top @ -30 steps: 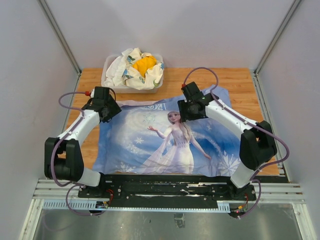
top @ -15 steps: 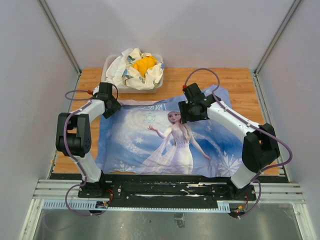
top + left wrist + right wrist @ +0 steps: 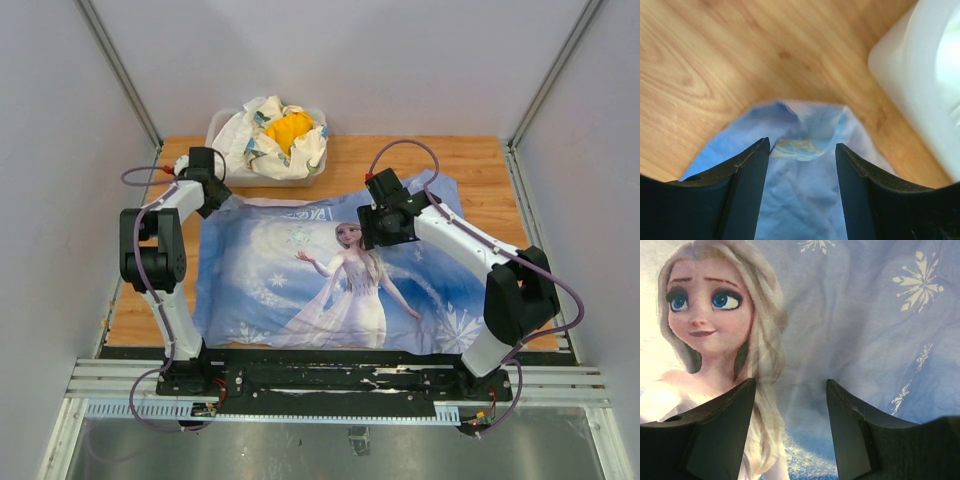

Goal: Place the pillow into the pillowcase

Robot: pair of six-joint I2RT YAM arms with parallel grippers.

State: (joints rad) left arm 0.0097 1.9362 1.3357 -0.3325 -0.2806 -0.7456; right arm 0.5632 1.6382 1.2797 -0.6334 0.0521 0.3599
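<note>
The pillowcase (image 3: 330, 275) lies spread flat on the wooden table, blue princess side up. The cream-white pillow is not visible in any view, and I cannot tell whether it is inside the case. My left gripper (image 3: 207, 187) is open at the case's far left corner. In the left wrist view the gripper (image 3: 802, 146) has its jaws standing either side of that blue corner (image 3: 807, 125). My right gripper (image 3: 385, 228) is open just above the case, beside the princess's head. In the right wrist view the gripper (image 3: 790, 385) is empty over the print (image 3: 865, 315).
A translucent plastic bin (image 3: 222, 168) holding white floral cloths (image 3: 250, 135) and a yellow cloth (image 3: 289, 128) stands at the back, just beyond my left gripper; its wall shows in the left wrist view (image 3: 920, 85). Bare wood (image 3: 400, 160) lies beyond the case.
My left arm has swung its gripper back and left to the case's far left corner, with its elbow raised. The case's left edge shifted slightly. The right arm has barely moved.
</note>
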